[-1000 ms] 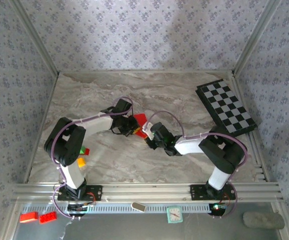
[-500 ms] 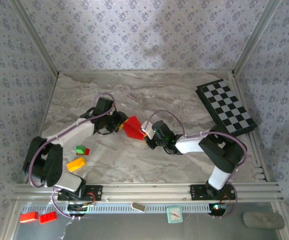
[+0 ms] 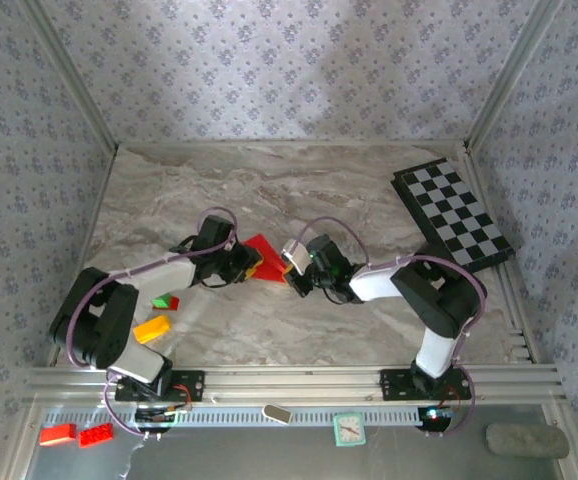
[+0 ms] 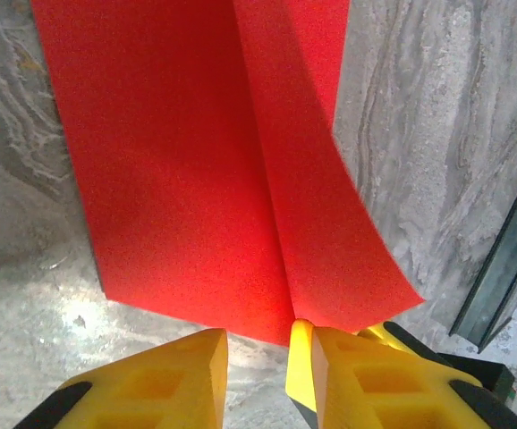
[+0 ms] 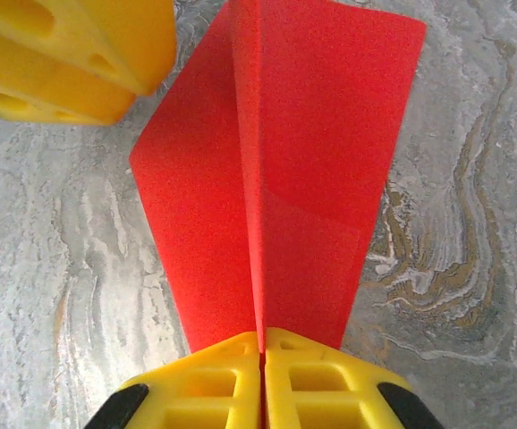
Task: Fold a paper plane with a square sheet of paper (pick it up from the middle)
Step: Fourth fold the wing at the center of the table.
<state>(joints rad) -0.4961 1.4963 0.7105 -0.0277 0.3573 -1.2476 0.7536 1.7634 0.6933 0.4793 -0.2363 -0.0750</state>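
Marbled grey counter (image 3: 299,185), patterned walls. Red paper (image 5: 285,161), folded along a centre crease, sits mid-counter between both arms. Right end effector (image 5: 260,341): pressed together, pinching the crease. Left end effector (image 4: 257,344): fingers spread, at the paper's opposite edge.

In the left wrist view the top edge cuts off the red paper (image 4: 187,161), so its far end is not seen. The bottom edge cuts the yellow fingers (image 4: 151,384) of the left gripper (image 4: 257,344). A dark bar (image 4: 507,259) at the right edge is cut off too, and I cannot tell what it is.

In the right wrist view the near end of the paper is hidden between the pressed-together fingers of the right gripper (image 5: 261,344).

From above, both grippers cover the ends of the paper. The left arm is close to a green and red brick (image 3: 166,301). The small pale square (image 3: 348,429) near the bottom is a clock.
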